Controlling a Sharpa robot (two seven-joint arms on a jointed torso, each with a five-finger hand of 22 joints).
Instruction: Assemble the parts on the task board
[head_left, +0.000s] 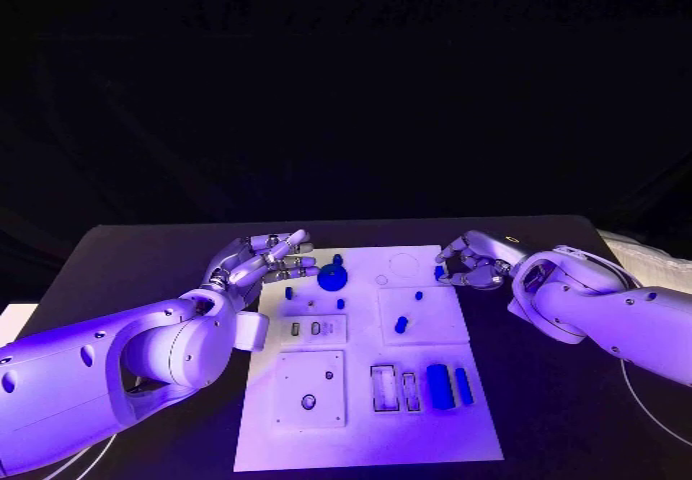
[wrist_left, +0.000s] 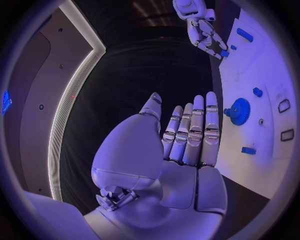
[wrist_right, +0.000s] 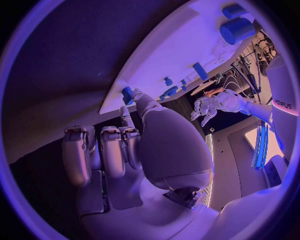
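The board (head_left: 433, 420) is laid flat in the middle of the black surface (head_left: 130, 260), between the two hands. It is a white plate with raised square tiles and slots. A blue gear (head_left: 333, 277) is seen near its far left corner, and two blue bars (head_left: 438, 386) lie beside empty slots at its near right. The left hand (head_left: 268, 261) is held open at the far left edge, fingers straight and together, holding nothing. The right hand (head_left: 469, 264) is curled at the far right edge, a small blue part (wrist_right: 127, 95) at its fingertips; whether this is gripped cannot be told.

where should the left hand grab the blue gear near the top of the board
Probably by the toothed rim of the blue gear, coming from above: it lies flat on the task board, so only rim and top face are exposed. The left hand hovers open beside it.
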